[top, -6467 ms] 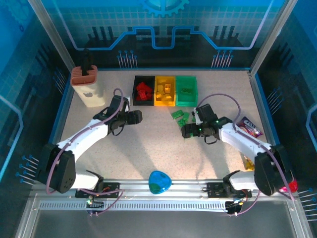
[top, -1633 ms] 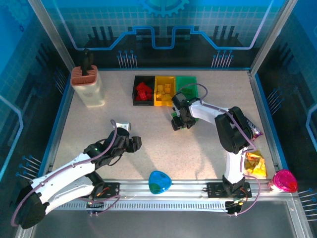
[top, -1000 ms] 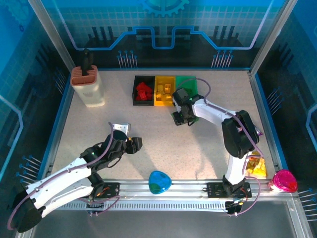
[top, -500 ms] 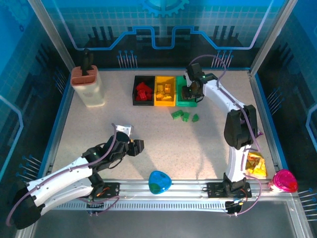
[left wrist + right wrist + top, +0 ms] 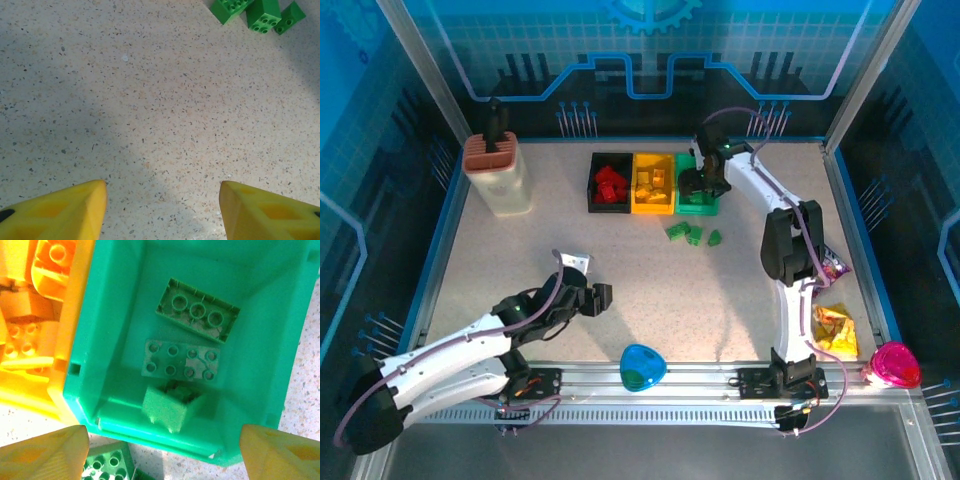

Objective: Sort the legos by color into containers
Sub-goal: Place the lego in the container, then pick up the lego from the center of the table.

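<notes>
Bright bluish light, soft arm shadows

Speckled beige tabletop inside blue circuit-patterned walls, aluminium frame posts.

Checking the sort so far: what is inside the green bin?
Three green legos lie in the green bin: one underside up, one studs up, one tipped over. From above, the right gripper hides much of the bin's inside.

Probably a robotics lab test cell — a speckled table boxed in by aluminium posts and blue circuit-print panels, left arm and right arm bolted to a slotted rail.
</notes>
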`<state>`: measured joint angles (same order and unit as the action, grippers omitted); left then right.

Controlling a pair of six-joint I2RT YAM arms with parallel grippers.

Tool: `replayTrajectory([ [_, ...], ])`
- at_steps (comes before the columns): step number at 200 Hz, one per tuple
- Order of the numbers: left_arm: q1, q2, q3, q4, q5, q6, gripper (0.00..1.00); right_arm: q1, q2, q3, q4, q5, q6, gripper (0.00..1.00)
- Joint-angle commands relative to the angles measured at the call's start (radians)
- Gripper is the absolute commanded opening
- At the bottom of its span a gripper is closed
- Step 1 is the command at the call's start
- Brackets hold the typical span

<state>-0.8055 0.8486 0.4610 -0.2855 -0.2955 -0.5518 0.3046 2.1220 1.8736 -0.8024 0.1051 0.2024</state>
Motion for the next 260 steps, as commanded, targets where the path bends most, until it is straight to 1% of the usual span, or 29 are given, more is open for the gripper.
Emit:
replayTrajectory([
  [1, -0.011, 0.036, 0.054, 0.023, -0.013, 0.045, 0.62, 0.0, -0.112, -0.112, 0.033, -0.024, 0.021, 0.79],
  [26, -0.011, 0.138, 0.131, 0.023, 0.002, 0.094, 0.64, 0.005, -0.235, -0.293, 0.11, -0.04, 0.046, 0.79],
  [59, -0.004, 0.333, 0.281, 0.025, 0.042, 0.167, 0.69, 0.005, -0.408, -0.505, 0.193, -0.052, 0.082, 0.8],
  [74, 0.015, 0.441, 0.374, 0.004, 0.083, 0.199, 0.7, 0.006, -0.476, -0.575, 0.213, -0.059, 0.095, 0.81],
  [104, 0.045, 0.687, 0.603, -0.105, 0.147, 0.281, 0.71, 0.007, -0.601, -0.698, 0.227, -0.053, 0.109, 0.82],
  [131, 0.076, 0.869, 0.757, -0.141, 0.217, 0.344, 0.71, 0.006, -0.719, -0.804, 0.237, -0.045, 0.123, 0.83],
  [145, 0.09, 0.954, 0.824, -0.159, 0.247, 0.376, 0.71, 0.003, -0.769, -0.844, 0.236, -0.042, 0.123, 0.84],
  [168, 0.109, 1.077, 0.959, -0.219, 0.227, 0.425, 0.71, -0.005, -0.839, -0.889, 0.229, -0.048, 0.127, 0.84],
  [194, 0.134, 1.204, 1.101, -0.293, 0.22, 0.444, 0.7, -0.012, -0.893, -0.937, 0.242, -0.057, 0.138, 0.84],
  [219, 0.144, 1.279, 1.185, -0.323, 0.231, 0.467, 0.7, -0.021, -0.918, -0.961, 0.247, -0.068, 0.144, 0.84],
  [260, 0.151, 1.356, 1.281, -0.357, 0.24, 0.496, 0.7, -0.033, -0.939, -0.979, 0.25, -0.078, 0.147, 0.84],
])
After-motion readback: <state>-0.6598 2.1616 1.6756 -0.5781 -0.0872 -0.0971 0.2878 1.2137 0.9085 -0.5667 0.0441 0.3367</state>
